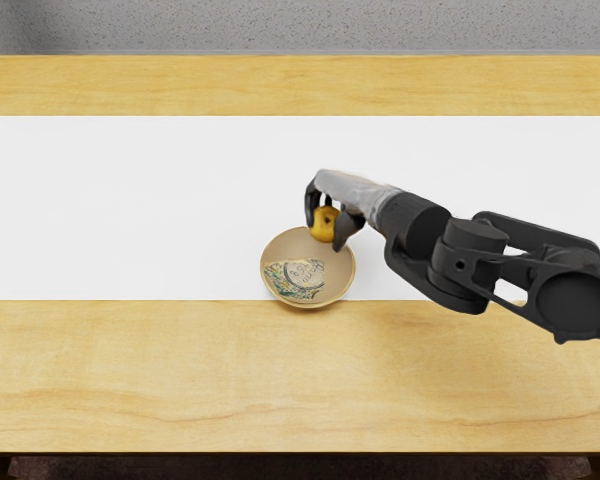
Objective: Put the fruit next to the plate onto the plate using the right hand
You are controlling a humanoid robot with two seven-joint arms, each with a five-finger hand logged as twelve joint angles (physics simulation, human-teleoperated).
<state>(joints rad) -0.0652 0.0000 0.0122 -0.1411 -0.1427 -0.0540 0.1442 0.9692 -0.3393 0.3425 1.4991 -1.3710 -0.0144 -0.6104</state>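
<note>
Yellow fruit (325,224) is clamped between the dark fingers (342,230) of the right hand (330,208), at the far rim of the tan plate (337,266). Whether fruit and plate touch cannot be told. The plate rests on the white strip (130,200) of the wooden tabletop (130,370).

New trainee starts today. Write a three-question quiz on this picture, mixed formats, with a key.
1. True or false: the right hand has its fingers curled around the yellow fruit.
2. Multiple choice: where is the fruit relative to the plate? A) at its far rim; B) lying at its centre; C) well off to its left.
3. Short answer: from which edge of the picture does the arm come in?

Key: 1 true; 2 A; 3 the right edge.
</note>
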